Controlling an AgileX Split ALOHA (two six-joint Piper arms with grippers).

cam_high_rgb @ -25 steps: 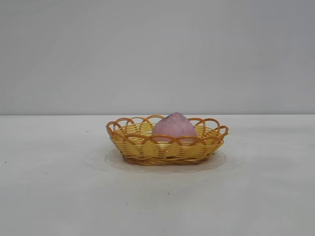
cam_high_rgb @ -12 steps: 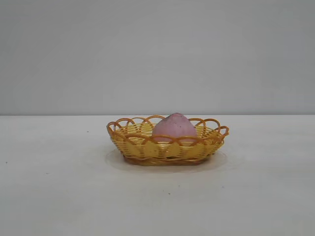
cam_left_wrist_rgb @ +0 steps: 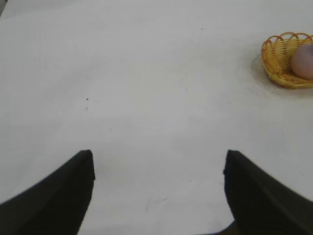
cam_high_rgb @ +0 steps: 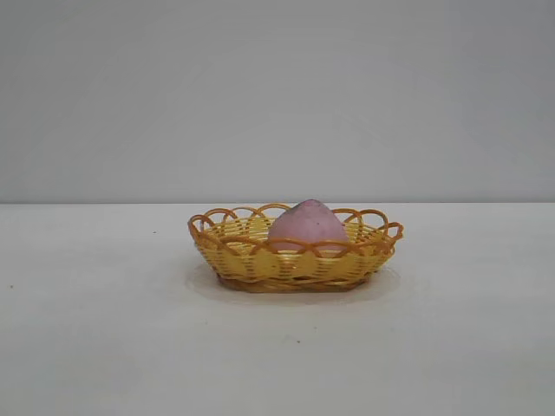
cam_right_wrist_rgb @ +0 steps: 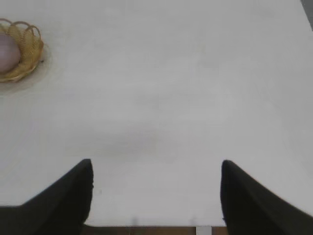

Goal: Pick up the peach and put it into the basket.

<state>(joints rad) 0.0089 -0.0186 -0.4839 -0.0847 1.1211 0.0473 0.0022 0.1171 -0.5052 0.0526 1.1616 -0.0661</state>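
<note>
The dusty pink peach sits inside the yellow wicker basket with the orange looped rim, at the middle of the white table. Both also show in the left wrist view, the basket with the peach in it, and in the right wrist view, the basket and the peach. My left gripper is open and empty, far from the basket. My right gripper is open and empty, also far off. Neither arm shows in the exterior view.
The white table stretches all round the basket. Its edge lies close under my right gripper. A grey wall stands behind the table.
</note>
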